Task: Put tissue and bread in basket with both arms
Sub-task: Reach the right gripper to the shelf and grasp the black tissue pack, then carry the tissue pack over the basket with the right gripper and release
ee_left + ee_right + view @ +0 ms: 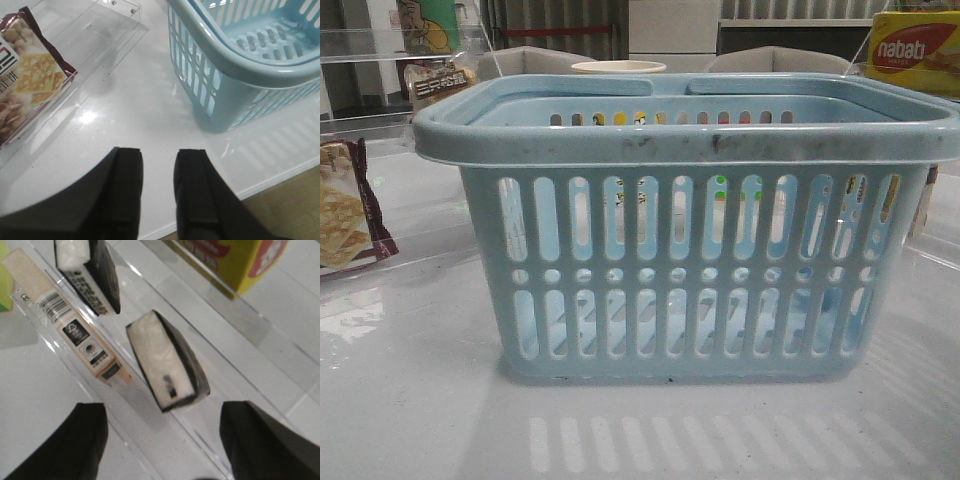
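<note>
The light-blue slotted basket (680, 270) fills the middle of the front view, and its corner shows in the left wrist view (240, 65). A dark tissue pack (167, 360) with a white face stands on a clear acrylic shelf. My right gripper (165, 407) is wide open just short of it, and the pack lies in line with the gap, untouched. A second dark pack (90, 275) stands further along. My left gripper (159, 152) is partly closed and empty over the table near its front edge, apart from the basket. A brownish packet with a dark label band (435, 80), possibly the bread, sits at the back left.
A maroon-edged cracker packet (345, 210) lies left of the basket in a clear tray and also shows in the left wrist view (27, 85). A yellow Nabati box (915, 50) stands at the back right. A beige barcode box (70, 325) lies beside the dark packs.
</note>
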